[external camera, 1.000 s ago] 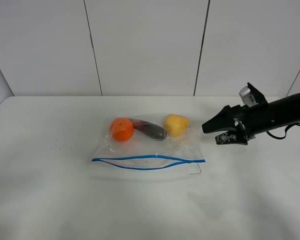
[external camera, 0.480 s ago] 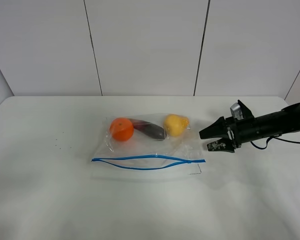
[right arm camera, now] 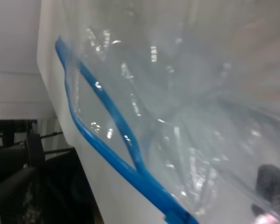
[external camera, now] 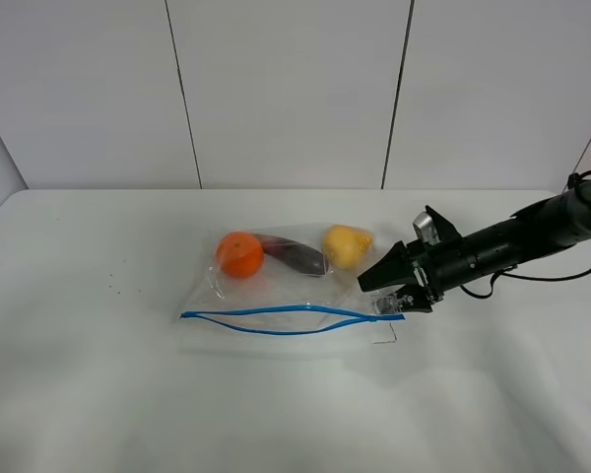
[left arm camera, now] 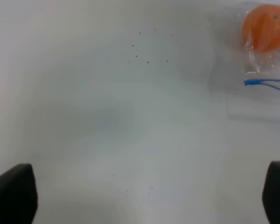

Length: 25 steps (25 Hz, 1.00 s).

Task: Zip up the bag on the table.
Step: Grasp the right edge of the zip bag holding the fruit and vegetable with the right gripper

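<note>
Table [external camera: 98, 394]: white, with open surface along the edge nearest me.
Left gripper [left arm camera: 144, 193]: out of the high view. Its own camera shows both dark fingertips spread wide over bare table, with nothing between them. The specks [left arm camera: 147, 51] and the orange-fruit end of the bag lie beyond it, well apart.
Zipper strip [external camera: 276, 332]: thin and blue, it forms the bag's near edge, its long axis running 9 to 3 o'clock. The two tracks gape through the middle and meet at both ends, so I'd call it unsealed.
Bag [external camera: 295, 291]: clear and crinkly, lying flat about mid-table with its mouth facing 6 o'clock, toward me.
Right gripper [external camera: 374, 296]: it reaches in low from 3 o'clock, tips at the strip's 3 o'clock end. The jaws stand apart, clamped on nothing. I can't tell whether a finger touches the plastic.
Fruit: orange fruit [external camera: 240, 254], purple fruit [external camera: 295, 256] and yellow fruit [external camera: 346, 245] sit in a row inside the bag, at 12 o'clock from the strip.
Wall [external camera: 286, 89]: pale panels behind the far edge.
What the move turns on: the strip runs away from the right gripper toward 9 o'clock, in line with its reach, and that arm is much the nearer. I'd judge it must pinch this end, then slide toward 9 o'clock. The loose bag may drag along unless its far end is held.
</note>
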Each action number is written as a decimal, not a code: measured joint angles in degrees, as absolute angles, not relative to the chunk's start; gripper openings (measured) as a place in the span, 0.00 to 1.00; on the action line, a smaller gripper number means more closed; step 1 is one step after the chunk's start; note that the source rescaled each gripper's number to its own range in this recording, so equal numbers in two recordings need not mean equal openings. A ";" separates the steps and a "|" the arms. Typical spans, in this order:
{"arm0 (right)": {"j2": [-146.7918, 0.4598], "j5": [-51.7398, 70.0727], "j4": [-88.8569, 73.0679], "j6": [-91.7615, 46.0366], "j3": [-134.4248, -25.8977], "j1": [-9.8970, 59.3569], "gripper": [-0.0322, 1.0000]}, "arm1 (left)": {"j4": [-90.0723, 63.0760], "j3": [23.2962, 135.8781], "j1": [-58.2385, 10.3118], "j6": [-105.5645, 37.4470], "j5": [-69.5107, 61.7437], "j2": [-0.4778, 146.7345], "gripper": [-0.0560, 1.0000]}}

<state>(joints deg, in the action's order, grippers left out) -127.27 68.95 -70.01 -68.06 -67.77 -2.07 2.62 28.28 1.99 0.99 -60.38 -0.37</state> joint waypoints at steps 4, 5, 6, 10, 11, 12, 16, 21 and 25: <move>-127.27 68.95 -71.02 -67.49 -67.77 -1.65 1.00 | 2.62 28.28 1.99 0.99 -60.38 -0.37 1.00; -127.27 68.95 -71.17 -67.34 -67.77 -1.65 1.00 | 2.62 28.28 1.99 0.99 -60.38 -0.37 1.00; -127.27 68.95 -71.24 -67.19 -67.77 -1.65 1.00 | 2.62 28.28 1.99 0.99 -60.38 -0.37 1.00; -127.27 69.00 -71.48 -66.79 -67.77 -1.65 1.00 | 2.62 28.28 1.99 0.99 -60.38 -0.37 1.00; -127.27 69.00 -71.48 -66.80 -67.77 -1.65 1.00 | 2.62 28.28 1.99 0.99 -60.38 -0.37 1.00; -127.27 69.00 -71.48 -66.72 -67.77 -1.65 1.00 | 2.62 28.28 1.99 0.99 -60.38 -0.37 1.00; -127.27 69.00 -71.42 -66.73 -67.77 -1.65 0.81 | 2.62 28.28 1.99 0.99 -60.38 -0.37 1.00; -127.27 69.00 -71.37 -66.55 -67.77 -1.65 0.53 | 2.62 28.28 1.99 0.99 -60.44 -0.37 1.00; -127.27 69.00 -70.94 -66.51 -67.77 -1.65 0.45 | 2.62 28.28 1.99 0.99 -60.44 -0.37 1.00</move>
<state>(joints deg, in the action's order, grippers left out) -127.27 69.00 -70.94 -66.51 -67.77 -1.65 2.62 28.28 1.99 0.99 -60.44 -0.37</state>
